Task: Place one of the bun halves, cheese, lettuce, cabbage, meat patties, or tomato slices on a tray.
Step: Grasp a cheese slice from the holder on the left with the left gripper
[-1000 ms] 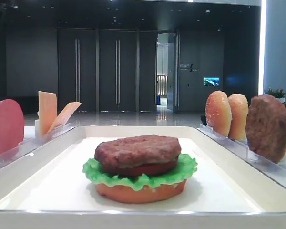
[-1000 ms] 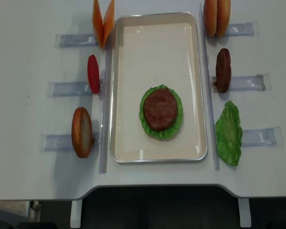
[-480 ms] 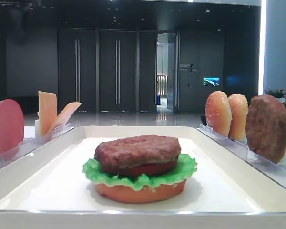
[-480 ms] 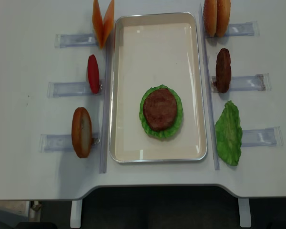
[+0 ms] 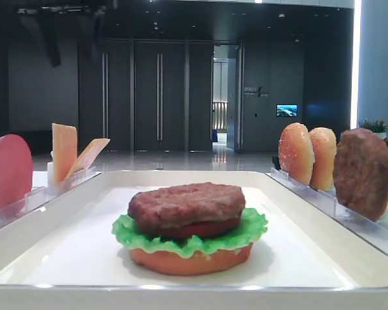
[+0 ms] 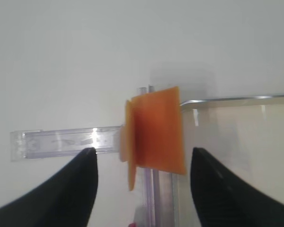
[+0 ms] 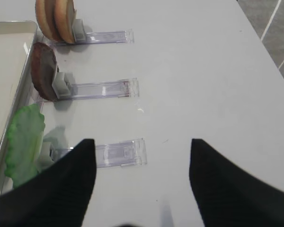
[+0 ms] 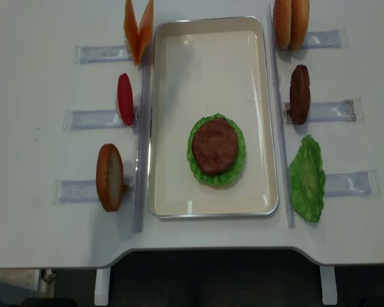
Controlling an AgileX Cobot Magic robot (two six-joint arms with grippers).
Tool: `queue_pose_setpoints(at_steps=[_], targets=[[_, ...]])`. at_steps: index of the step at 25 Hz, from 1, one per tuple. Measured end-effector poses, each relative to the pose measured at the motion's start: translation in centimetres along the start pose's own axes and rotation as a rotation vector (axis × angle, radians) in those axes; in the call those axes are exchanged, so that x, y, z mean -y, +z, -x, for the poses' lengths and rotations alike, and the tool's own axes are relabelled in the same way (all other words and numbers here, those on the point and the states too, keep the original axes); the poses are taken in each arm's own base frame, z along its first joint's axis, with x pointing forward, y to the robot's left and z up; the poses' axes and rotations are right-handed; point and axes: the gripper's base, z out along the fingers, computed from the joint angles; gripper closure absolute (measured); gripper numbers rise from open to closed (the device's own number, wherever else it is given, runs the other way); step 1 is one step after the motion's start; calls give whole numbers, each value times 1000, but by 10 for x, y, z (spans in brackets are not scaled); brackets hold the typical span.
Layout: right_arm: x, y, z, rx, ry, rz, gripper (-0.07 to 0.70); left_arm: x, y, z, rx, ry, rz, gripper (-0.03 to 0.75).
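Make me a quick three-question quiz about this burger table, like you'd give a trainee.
1. True or false: the stack on the tray is topped by a patty.
2. Which sits right below the left pincer in the left wrist view? A) tomato B) cheese C) lettuce
3. How many bun halves stand together in the far right rack?

Key: 1. True; the patty lies on top, with lettuce ruffling out under it. 2. B; the cheese slices stand in their rack beside the tray corner, between the open pincer's fingers. 3. Two.
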Motion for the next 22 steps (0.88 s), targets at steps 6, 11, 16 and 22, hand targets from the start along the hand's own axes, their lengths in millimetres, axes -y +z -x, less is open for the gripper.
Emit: queue_pose_setpoints(at_steps=[6,11,16,22], targets=[[0,0,0,0,0,0,216,31,23,-9,-27,18,-17,244],[0,0,0,0,0,0,216,36,39,-12,-56,13,-4,244],[0,0,0,0,0,0,216,37,48,-13,-62,18,4,244],[0,0,0,0,0,0,216,40,67,-15,-77,24,9,244]])
